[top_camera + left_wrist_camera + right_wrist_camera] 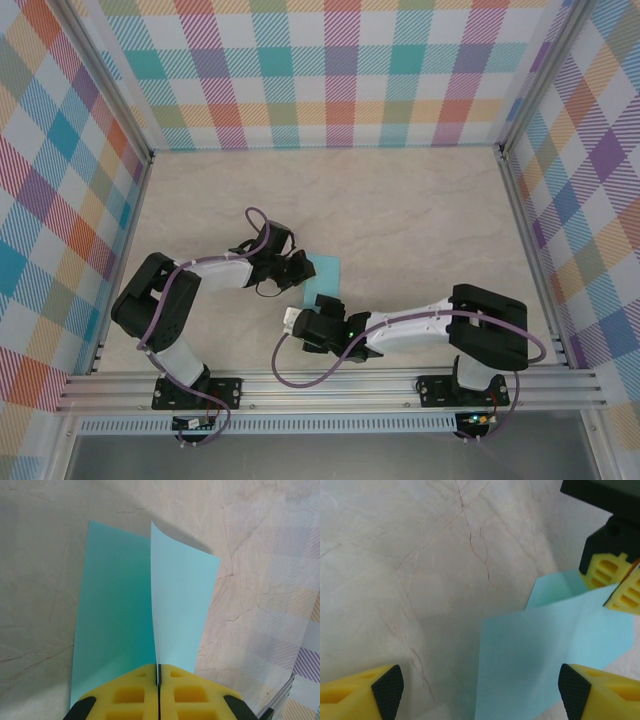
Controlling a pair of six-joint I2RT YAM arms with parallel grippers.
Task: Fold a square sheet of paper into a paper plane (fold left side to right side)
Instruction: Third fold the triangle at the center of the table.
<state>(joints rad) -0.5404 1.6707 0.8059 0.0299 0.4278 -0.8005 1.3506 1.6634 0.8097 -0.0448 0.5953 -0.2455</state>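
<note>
Closest to the left wrist lens: yellow fingers of the left hand, pressed together with only a thin seam between them, clamped on the near edge of a raised flap of the square sheet of paper. Darker teal half lying flat on the pale marbled worktop; lighter half lifted and standing up from the pinch, its far corner curling. From the right wrist: same sheet seen from the other side, bent upward toward the far right, caught there between the left hand's yellow pads. Right hand spread wide, black-tipped yellow fingers far apart at the near corners, gripping nothing, part of the paper lying low between them. From above: sheet near the middle of the worktop, just right of the left hand and just beyond the right hand. Purple cables looping along both arms; checked pastel walls around; aluminium rail along the near edge.
</note>
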